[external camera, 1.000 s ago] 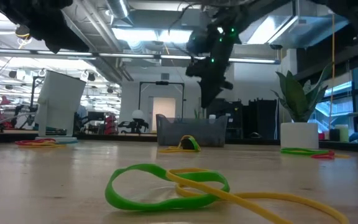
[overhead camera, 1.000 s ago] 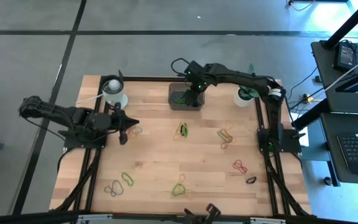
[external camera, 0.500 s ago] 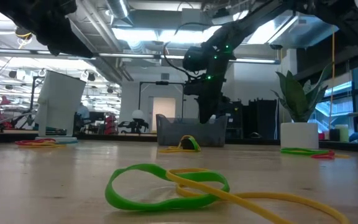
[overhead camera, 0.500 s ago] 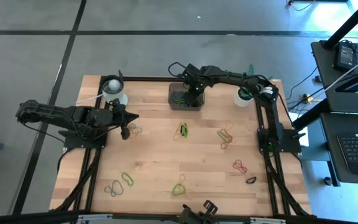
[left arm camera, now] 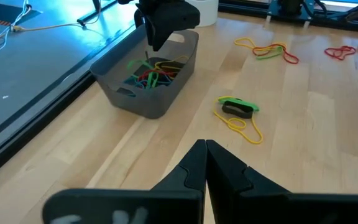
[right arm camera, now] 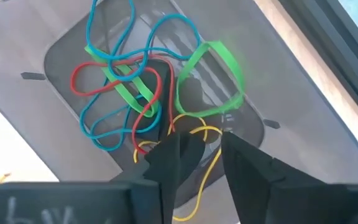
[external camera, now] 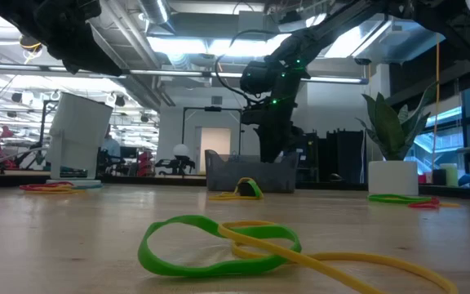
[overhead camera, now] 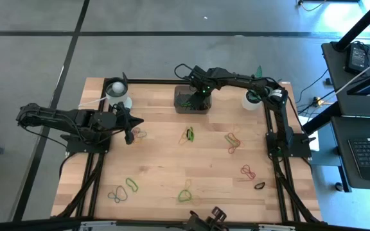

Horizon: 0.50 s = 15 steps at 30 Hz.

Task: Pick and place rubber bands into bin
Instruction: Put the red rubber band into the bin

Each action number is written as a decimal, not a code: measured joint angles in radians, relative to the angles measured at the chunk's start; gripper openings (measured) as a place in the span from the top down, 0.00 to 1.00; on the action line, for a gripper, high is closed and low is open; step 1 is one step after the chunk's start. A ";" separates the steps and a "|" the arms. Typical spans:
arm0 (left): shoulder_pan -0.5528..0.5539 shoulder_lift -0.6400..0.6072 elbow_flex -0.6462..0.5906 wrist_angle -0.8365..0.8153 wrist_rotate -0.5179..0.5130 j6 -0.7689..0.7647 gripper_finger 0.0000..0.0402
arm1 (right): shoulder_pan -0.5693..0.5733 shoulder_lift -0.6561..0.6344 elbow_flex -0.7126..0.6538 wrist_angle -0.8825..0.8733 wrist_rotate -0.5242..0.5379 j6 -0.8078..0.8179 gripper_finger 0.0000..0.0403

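A workshop-like lab: exposed ceiling ducts (external camera: 129,41), concrete floor (overhead camera: 37,58), cluttered benches.

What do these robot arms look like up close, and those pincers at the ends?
Both arms are dark, nearly black, built of jointed segments with thin black cables looping alongside. The right arm shows small green lights near its wrist. The left gripper and right gripper each end in two matte black, wedge-shaped fingers that taper to points.

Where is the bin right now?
In the high view the bin sits at the table's far edge, near the middle, between the white cup and plant pot, directly under the right gripper.
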 joint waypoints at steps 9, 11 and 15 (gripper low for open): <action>0.000 0.000 0.000 0.000 -0.001 0.000 0.99 | 0.010 -0.133 -0.001 -0.144 0.001 0.077 0.72; 0.000 0.000 0.000 0.000 -0.001 0.000 0.99 | 0.028 -0.186 -0.001 -0.173 0.003 0.084 0.74; 0.000 0.000 0.000 0.000 0.003 0.000 0.99 | 0.100 -0.296 -0.023 -0.206 0.001 0.102 0.81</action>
